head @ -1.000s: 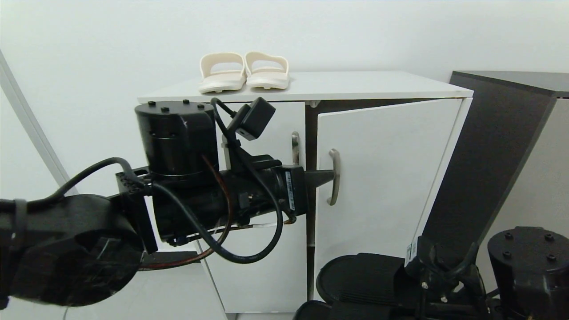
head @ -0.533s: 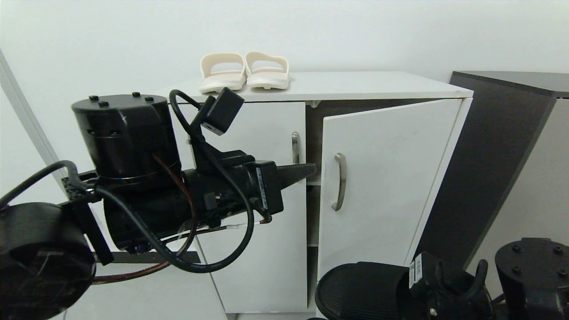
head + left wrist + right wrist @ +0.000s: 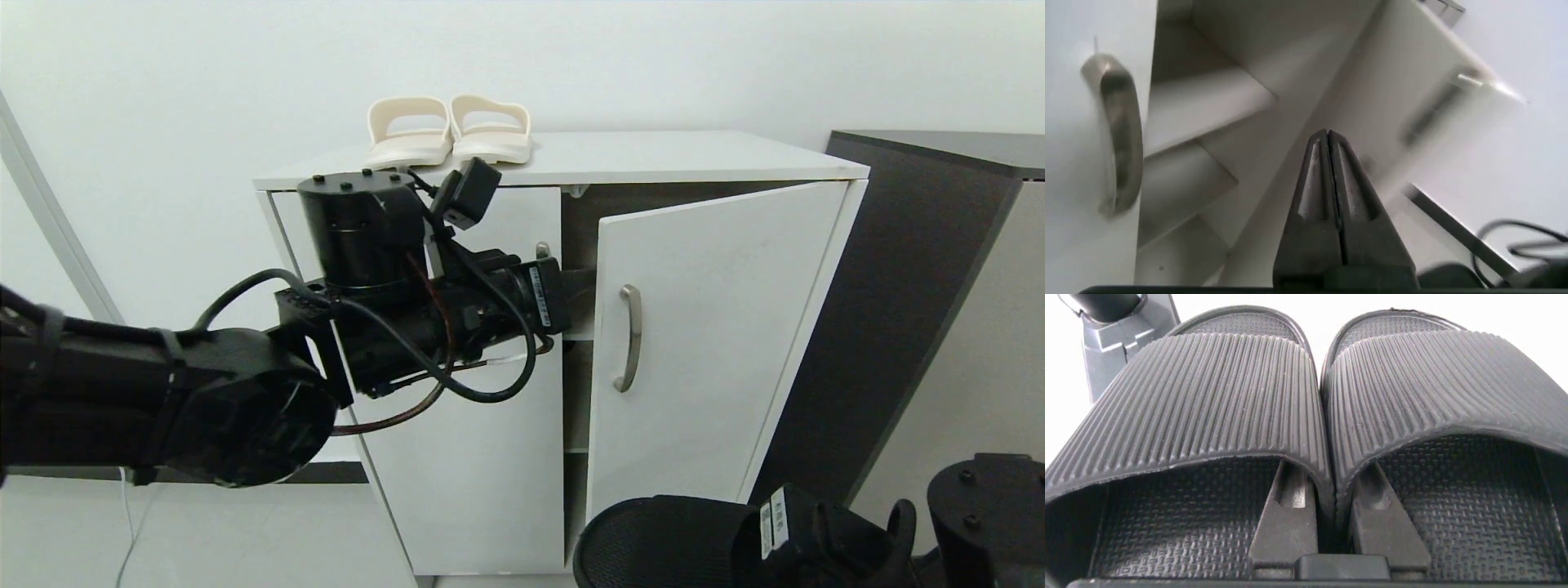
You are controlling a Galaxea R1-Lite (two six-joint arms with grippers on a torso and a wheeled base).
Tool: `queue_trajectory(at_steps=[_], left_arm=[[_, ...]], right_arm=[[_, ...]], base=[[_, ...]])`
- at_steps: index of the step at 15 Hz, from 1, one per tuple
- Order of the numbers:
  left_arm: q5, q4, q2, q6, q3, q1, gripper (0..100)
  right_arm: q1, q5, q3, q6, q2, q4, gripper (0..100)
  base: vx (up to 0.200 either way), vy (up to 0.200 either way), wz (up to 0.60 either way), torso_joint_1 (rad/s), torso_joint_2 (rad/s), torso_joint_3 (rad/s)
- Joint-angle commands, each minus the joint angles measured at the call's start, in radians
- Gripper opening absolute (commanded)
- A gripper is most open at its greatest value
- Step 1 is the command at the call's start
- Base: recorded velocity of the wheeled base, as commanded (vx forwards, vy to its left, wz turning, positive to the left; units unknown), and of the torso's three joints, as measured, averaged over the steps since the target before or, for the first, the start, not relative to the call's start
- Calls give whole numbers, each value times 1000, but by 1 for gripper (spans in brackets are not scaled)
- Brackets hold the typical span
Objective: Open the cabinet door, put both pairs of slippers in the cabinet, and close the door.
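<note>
Black fingers (image 3: 1313, 188) of the left gripper (image 3: 1328, 140) are seen pressed together with no gap and nothing held. The tip is pointed into the opening between the two doors of the white cabinet (image 3: 653, 159), at upper-shelf height.

The right gripper (image 3: 1331, 510) is clamped on the pair of black ribbed slippers (image 3: 1241, 400). One finger lies inside each slipper, and the two adjoining inner side walls are pinched between the fingers. This pair is held low and near, in front of the right door (image 3: 702, 343), outside the cabinet.

The right door is noted ajar, its bar handle (image 3: 630, 336) just right of the left gripper. The left door (image 3: 482, 457) is closed. White shelves (image 3: 1200, 102) are visible inside.

A pair of cream slippers (image 3: 449, 131) rests side by side on top of the cabinet, a little left of its middle. A dark cabinet (image 3: 898, 286) stands just beside it on the right.
</note>
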Motion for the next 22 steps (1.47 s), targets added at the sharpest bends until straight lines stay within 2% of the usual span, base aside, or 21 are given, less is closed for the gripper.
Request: queue_trajectory(at_steps=[1,3,7,11,14,17,19,22], left_arm=[[1,2,64,-1,-40,0,0],[2,0,67,-2,-41,0,0],[16,-6,73,-1,-34,-14,0],[68,-9,38,6,5,-161,0],[65,-41,12,10,43,-189,0],[72,-109,13,10,86,-170,0],[82,-153,-8,10,134,-114,0],[82,-153,-136,10,249,8,0]], right_arm=[[2,2,2,0,5,1,0],[6,2,2,0,7,1,0],[29,0,3,0,9,3,0],[75,3,33,0,1,-2,0],[86,3,36,0,1,-5,0],[86,5,36,0,7,-5,0],[71,2,28,7,15,-13,0],[-66,-9,-20,10,87,-80,0]], base=[[0,0,0,0,0,0],[0,0,0,0,0,0],[-200,0,0,5,2,5],[-200,0,0,1,1,2],[-200,0,0,-1,4,1],[-200,0,0,2,6,4],[0,0,0,0,0,0],[0,0,0,0,0,0]])
